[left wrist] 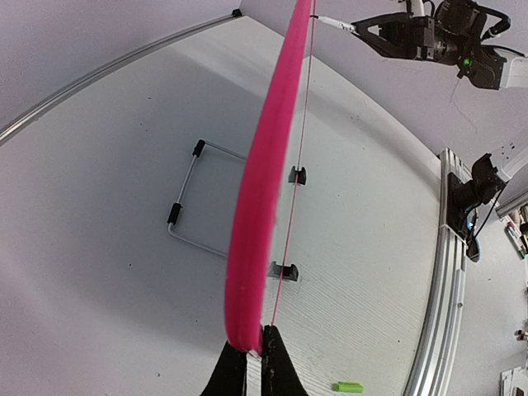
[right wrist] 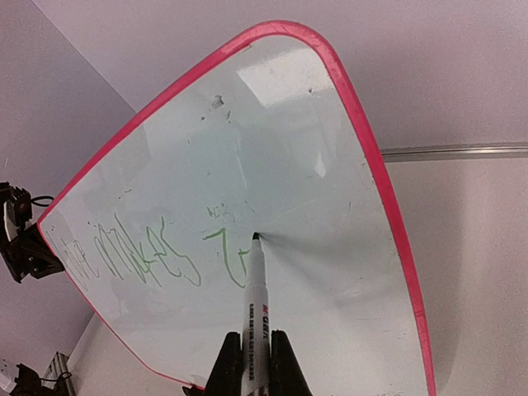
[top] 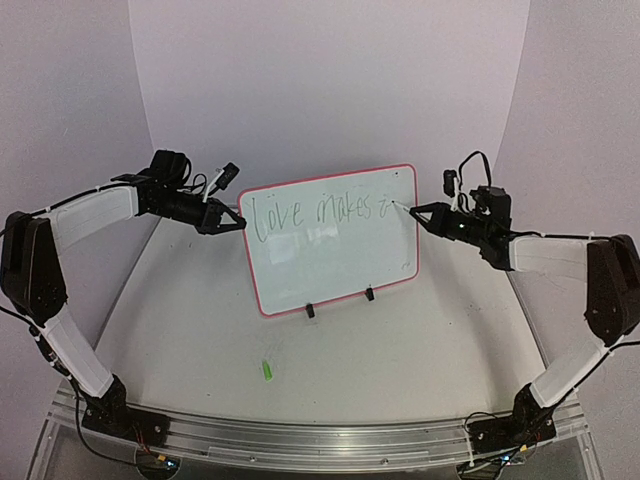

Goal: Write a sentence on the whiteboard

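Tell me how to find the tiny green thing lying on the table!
Find the whiteboard with the pink rim, standing in the middle of the white table. In front of it, toward the arm bases and a bit left, a small bright green piece lies alone. It is the only green thing lying flat, well apart from the board's two black feet.

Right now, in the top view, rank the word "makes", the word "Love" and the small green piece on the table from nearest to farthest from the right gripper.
From the right gripper:
1. "makes", upper middle of the whiteboard.
2. "Love", at the board's left end.
3. green piece, lying on the table in front of the board, toward the left.
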Controlling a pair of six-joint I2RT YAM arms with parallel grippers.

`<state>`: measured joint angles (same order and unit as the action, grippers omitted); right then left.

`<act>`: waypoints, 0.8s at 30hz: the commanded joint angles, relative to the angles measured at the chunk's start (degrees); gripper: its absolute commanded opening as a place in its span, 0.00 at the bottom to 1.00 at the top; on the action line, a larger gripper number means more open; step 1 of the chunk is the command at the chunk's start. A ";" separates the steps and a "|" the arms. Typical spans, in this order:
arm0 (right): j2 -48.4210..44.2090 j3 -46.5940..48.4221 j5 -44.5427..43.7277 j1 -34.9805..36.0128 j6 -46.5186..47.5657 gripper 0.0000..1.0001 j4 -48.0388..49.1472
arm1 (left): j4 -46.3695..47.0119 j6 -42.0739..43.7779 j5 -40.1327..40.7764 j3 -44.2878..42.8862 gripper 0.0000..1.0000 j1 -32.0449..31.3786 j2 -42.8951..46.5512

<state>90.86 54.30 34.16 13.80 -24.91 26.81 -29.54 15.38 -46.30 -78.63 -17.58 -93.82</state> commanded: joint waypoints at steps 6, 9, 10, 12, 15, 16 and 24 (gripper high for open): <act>-4.56 -0.95 -0.62 -0.02 0.04 0.00 0.65 | -2.80 2.20 2.89 -0.16 0.00 -1.23 -1.16; -6.34 -1.05 1.64 0.00 0.02 0.00 0.56 | -2.71 2.10 2.85 -0.20 0.00 -1.27 -1.05; -6.63 -0.80 2.40 -0.03 0.03 0.00 0.48 | -2.76 2.12 2.77 -0.21 0.00 -1.24 -1.15; -6.21 0.06 3.76 0.01 0.15 0.00 0.20 | -2.74 2.10 2.67 -0.23 0.00 -1.26 -1.18; -4.72 1.49 4.32 0.17 0.59 0.00 -0.22 | -2.77 2.03 2.65 -0.21 0.00 -1.31 -1.19; -4.15 1.89 4.30 0.16 0.69 0.00 -0.23 | -2.75 2.07 2.68 -0.18 0.00 -1.31 -1.16; -0.48 3.95 2.62 0.14 0.82 0.00 0.26 | -2.71 2.09 2.80 -0.21 0.00 -1.31 -1.28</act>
<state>88.75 55.75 37.07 13.80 -24.84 25.66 -29.54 15.51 -46.30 -78.63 -17.74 -93.82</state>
